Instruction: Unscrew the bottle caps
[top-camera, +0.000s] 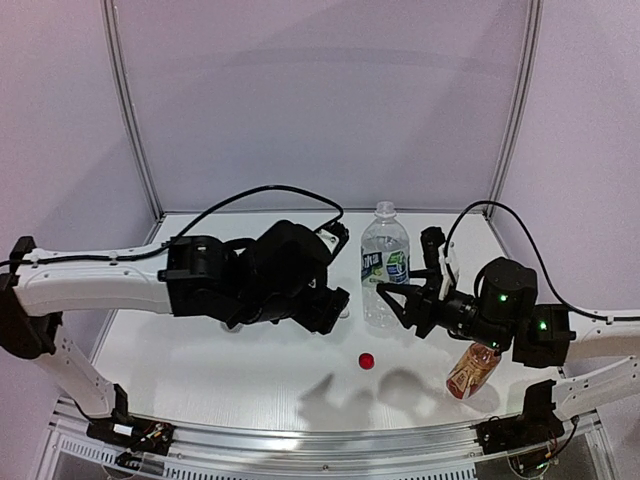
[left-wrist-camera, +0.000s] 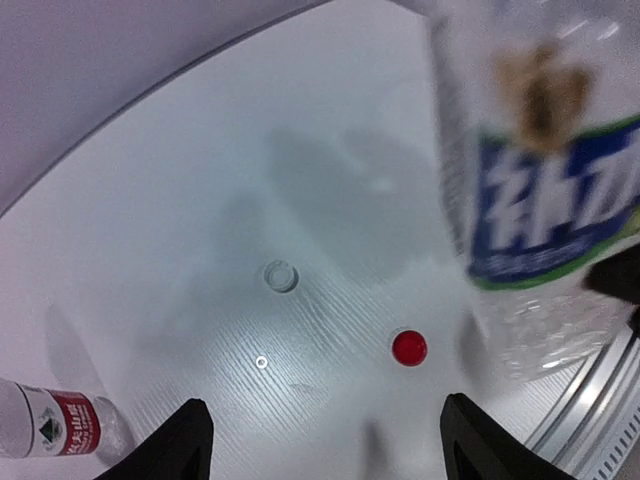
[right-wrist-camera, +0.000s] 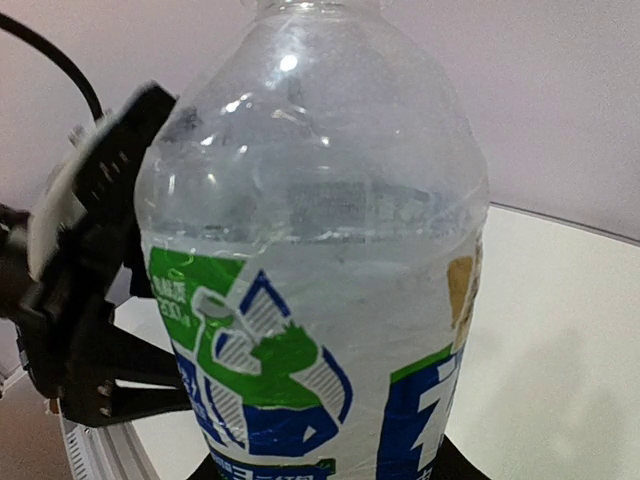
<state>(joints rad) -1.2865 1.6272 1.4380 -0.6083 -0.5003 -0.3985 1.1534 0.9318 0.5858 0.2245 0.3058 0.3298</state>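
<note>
A clear bottle with a green-blue label (top-camera: 385, 262) is held upright above mid-table, and my right gripper (top-camera: 393, 303) is shut on its lower body. The same bottle (right-wrist-camera: 320, 260) fills the right wrist view. My left gripper (left-wrist-camera: 325, 405) hangs open above the table just left of the bottle, with nothing between its fingers (left-wrist-camera: 188, 438). Below it a red cap (left-wrist-camera: 409, 347) and a pale translucent cap (left-wrist-camera: 281, 276) lie loose on the table. The red cap (top-camera: 367, 360) also shows in the top view. A red-label bottle (left-wrist-camera: 58, 424) lies at the left. An amber bottle (top-camera: 473, 368) lies under the right arm.
A tiny white ring (left-wrist-camera: 261, 361) lies on the table near the caps. The metal rail of the table's near edge (top-camera: 320, 440) runs in front of the arms. Frame posts (top-camera: 130, 110) and white walls close the back. The left gripper's body (right-wrist-camera: 85, 290) sits close beside the bottle.
</note>
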